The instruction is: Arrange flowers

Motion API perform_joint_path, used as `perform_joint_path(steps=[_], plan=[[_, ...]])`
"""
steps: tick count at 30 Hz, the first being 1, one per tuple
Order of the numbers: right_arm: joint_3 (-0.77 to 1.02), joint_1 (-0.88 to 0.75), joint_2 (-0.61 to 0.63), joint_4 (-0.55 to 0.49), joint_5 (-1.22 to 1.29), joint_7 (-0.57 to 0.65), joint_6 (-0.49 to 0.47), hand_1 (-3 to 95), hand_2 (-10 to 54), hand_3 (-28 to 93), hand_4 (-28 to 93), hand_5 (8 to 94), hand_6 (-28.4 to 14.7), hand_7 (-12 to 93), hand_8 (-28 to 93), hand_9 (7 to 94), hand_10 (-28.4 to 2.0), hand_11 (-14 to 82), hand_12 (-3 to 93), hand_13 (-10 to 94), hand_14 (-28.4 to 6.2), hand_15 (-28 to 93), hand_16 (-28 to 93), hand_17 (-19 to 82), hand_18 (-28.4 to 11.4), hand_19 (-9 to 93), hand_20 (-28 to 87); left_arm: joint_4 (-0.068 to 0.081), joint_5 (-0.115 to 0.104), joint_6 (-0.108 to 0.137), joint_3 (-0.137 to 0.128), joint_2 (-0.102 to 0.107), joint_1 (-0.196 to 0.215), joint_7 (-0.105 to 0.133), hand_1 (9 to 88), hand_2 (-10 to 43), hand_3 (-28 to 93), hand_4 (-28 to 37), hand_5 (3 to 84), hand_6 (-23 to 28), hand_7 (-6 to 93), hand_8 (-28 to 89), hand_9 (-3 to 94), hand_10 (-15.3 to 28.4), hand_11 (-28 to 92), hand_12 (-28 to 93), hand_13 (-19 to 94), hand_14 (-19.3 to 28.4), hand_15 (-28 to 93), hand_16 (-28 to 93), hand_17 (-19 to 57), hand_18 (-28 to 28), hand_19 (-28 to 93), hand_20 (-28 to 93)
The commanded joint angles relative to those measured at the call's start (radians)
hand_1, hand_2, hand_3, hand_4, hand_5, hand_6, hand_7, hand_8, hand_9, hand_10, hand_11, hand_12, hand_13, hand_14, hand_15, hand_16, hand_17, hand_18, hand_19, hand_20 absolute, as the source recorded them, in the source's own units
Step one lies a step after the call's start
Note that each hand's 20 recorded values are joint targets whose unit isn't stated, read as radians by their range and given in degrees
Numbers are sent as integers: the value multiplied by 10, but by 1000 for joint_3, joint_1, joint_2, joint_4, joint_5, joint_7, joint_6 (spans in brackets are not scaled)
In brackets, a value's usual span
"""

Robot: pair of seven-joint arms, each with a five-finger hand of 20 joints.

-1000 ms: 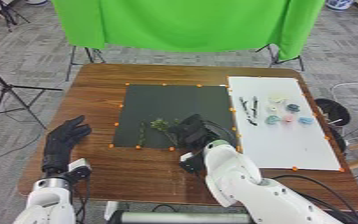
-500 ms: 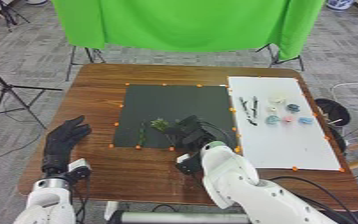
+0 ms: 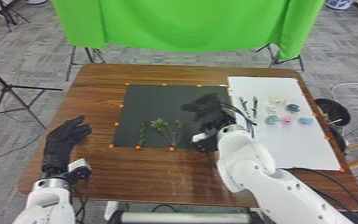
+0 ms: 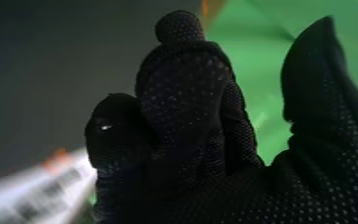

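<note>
My right hand [image 3: 211, 114] is over the right part of the black mat [image 3: 158, 100], up and to the right of the green sprigs. In the right wrist view the same hand [image 4: 184, 110] is open, thumb apart from relaxed fingers, nothing between them. On the mat's lower part lie a narrow green stem [image 3: 142, 135], a leafy sprig [image 3: 160, 125] and another thin sprig [image 3: 178, 127] close beside it. Several small flower heads, among them a dark blue one [image 3: 293, 107] and a pink one [image 3: 288, 119], lie on the white board [image 3: 286, 145]. My left hand [image 3: 64, 137] is open at the table's left side.
Two slender dark tools [image 3: 254, 106] lie on the white board's left part. Orange markers line the mat's edges. A green cloth [image 3: 189, 30] hangs behind the table [image 3: 149, 175], and a tripod [image 3: 8, 87] stands to the left.
My right hand has moved up and to the right, away from the sprigs, uncovering the thin one. My left hand and the flower heads have stayed in place.
</note>
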Motion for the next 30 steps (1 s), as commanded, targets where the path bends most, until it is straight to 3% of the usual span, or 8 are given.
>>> perform_joint_path(steps=[1,7,16,20,23,30], plan=[[43,135,103,69,-206,27,-139,313,-93,672,-91,603,-14,149,-80,729,-163,151,173,918,-51,481,317,657,-100,931,361,4,3,-15,7,-1,19,-24,228,249,695,-283,507,29,138,-86,529,132,219,105,441,163,245,-30,101,120,118,189],[45,182,121,164,-252,72,-292,278,-95,642,-91,512,-15,123,-65,550,-196,97,183,825,-82,547,300,610,-120,924,375,4,1,-13,9,-3,16,-17,228,249,696,-283,506,29,138,-85,530,133,221,106,442,163,246,-30,101,120,118,189],[48,192,130,238,-281,126,-464,241,-95,612,-109,426,-17,87,-55,445,-216,47,169,786,-98,544,283,588,-128,895,370,6,-3,-9,9,-7,9,-11,229,249,695,-283,506,28,139,-85,529,132,221,107,441,164,246,-30,101,120,118,189],[69,186,129,251,-253,150,-550,233,-95,602,-110,402,-14,64,-52,408,-204,36,151,786,-106,518,263,589,-125,864,351,4,-3,-9,5,-11,14,-13,229,249,695,-283,507,26,142,-85,531,133,221,108,441,164,247,-30,101,120,117,189],[74,181,131,260,-253,162,-566,228,-95,595,-110,395,-10,55,-51,392,-191,29,131,793,-106,502,251,592,-124,851,334,4,-3,-9,7,-11,15,-13,229,249,695,-283,506,26,143,-85,531,133,223,109,440,165,248,-30,101,120,117,189],[95,142,140,264,-263,180,-547,225,-95,592,-111,393,-7,55,-49,382,-200,32,109,825,-93,476,245,600,-118,848,304,3,3,-23,11,-9,15,-30,229,249,695,-283,507,24,145,-85,532,132,226,111,440,165,249,-29,100,120,117,189]])
